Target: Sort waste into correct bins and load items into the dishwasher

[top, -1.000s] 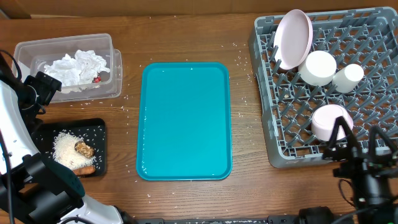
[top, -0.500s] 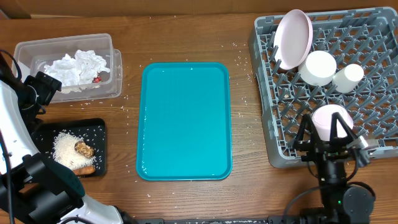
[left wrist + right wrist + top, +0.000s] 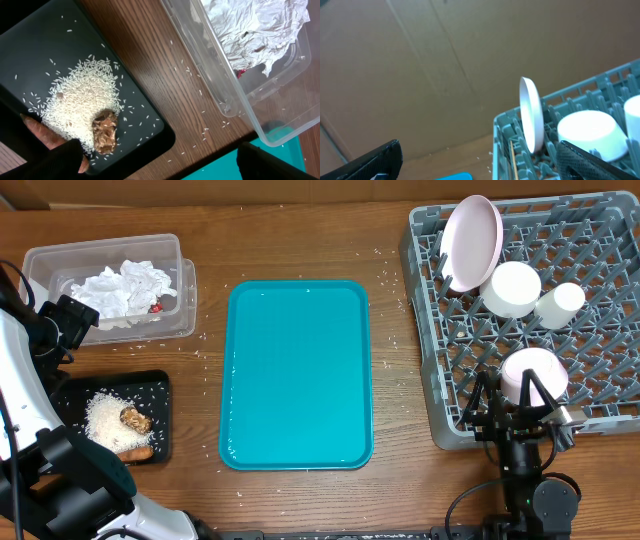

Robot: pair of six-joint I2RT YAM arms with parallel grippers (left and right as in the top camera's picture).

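The clear tub (image 3: 186, 280) holds crumpled tissue (image 3: 125, 288) and the red wrapper (image 3: 156, 307). The black tray (image 3: 70, 395) holds rice (image 3: 105, 418), the nutty chunk (image 3: 135, 420) and the carrot piece (image 3: 138, 450). My left gripper (image 3: 68, 325) hangs open and empty between the tub and the tray; its view shows the rice (image 3: 80, 100), the chunk (image 3: 105, 131) and the tissue (image 3: 250, 25). The grey rack (image 3: 600, 270) holds the upright plate (image 3: 470, 242), white bowl (image 3: 512, 288), cup (image 3: 560, 302) and pink bowl (image 3: 535, 372). My right gripper (image 3: 520, 408) is open and empty at the rack's front edge, just before the pink bowl.
A teal serving tray (image 3: 296, 375) lies bare in the middle of the table. Loose rice grains are scattered on the wood round the tub, the teal tray and the rack's left side. The left arm runs down the table's left edge.
My right arm has swung left along the rack's front edge, from the right corner to a spot in front of the pink bowl. The left arm has not moved.
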